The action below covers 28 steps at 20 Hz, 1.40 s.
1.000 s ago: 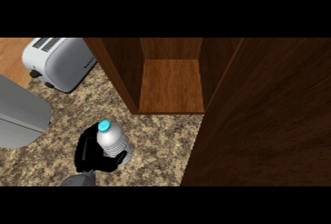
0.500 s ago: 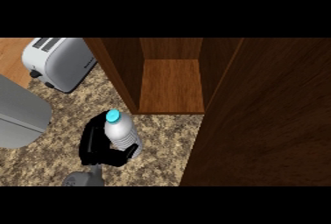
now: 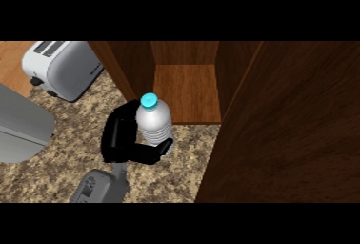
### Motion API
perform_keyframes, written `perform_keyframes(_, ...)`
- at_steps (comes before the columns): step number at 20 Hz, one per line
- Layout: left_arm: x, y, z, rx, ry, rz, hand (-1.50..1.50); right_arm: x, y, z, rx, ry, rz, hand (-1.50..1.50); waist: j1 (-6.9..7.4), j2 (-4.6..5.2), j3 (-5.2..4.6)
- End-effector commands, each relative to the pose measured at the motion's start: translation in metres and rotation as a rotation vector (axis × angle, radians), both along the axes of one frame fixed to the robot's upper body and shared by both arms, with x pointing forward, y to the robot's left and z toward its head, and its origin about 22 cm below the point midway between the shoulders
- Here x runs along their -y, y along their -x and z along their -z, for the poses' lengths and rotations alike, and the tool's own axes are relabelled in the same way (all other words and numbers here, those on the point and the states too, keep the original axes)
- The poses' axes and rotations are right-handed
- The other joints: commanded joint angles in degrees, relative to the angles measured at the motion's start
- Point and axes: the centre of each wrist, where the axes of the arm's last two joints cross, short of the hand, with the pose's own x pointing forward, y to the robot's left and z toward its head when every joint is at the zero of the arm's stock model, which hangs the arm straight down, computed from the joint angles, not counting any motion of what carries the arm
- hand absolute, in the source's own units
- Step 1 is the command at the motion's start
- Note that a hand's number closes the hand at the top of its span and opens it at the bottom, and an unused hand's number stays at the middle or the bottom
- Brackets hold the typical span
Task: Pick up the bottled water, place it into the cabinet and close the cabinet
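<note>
The robot's black left hand (image 3: pixel 125 139) is wrapped around a clear plastic water bottle with a bright blue cap (image 3: pixel 154 123). Its fingers curl around the left side of the bottle and its thumb hooks around the near side. The bottle stands up straight over the speckled brown stone counter (image 3: pixel 63 157). It is just in front of the open brown wooden cabinet (image 3: pixel 186 90), close to the near left corner of the cabinet's floor. The bottle is not inside yet. The big dark wooden cabinet door (image 3: pixel 295 128) stands open on the right. A shiny silver toaster (image 3: pixel 62 69) sits far off to the left. A grey rounded thing (image 3: pixel 20 125) shows at the left edge.
</note>
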Motion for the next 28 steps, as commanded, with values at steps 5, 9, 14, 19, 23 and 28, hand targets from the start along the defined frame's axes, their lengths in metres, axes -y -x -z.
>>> perform_keyframes(5, 0.016, -0.028, -0.032, 0.05, -0.04, -0.029, 1.5, 0.013, 0.02, -0.022, 0.062, -0.013, 0.024, -1.5, 0.02, 0.06, -0.01)
perform_keyframes(9, 0.04, -0.046, -0.031, 0.056, -0.094, -0.06, 1.5, 0.0, 0.025, -0.014, 0.053, -0.028, -0.008, -1.5, -0.42, 0.06, -0.02)
perform_keyframes(14, 0.031, -0.084, -0.044, 0.023, -0.128, -0.112, 1.5, 0.013, 0.021, -0.029, 0.052, -0.03, -0.002, -1.5, -0.63, 0.24, -0.05)
perform_keyframes(19, 0.062, -0.104, -0.062, 0.026, -0.217, -0.134, 1.5, 0.012, 0.015, -0.02, 0.064, -0.025, -0.001, -1.5, -0.85, 0.27, 0.01)
perform_keyframes(23, 0.056, -0.115, -0.052, -0.001, -0.275, -0.144, 1.5, 0.019, 0.024, -0.022, 0.046, -0.027, -0.008, -1.5, -0.93, 0.28, 0.01)
perform_keyframes(28, 0.06, -0.132, -0.055, -0.024, -0.316, -0.195, 1.5, 0.019, 0.022, -0.02, 0.042, -0.029, -0.002, -1.5, -1.14, 0.34, 0.02)
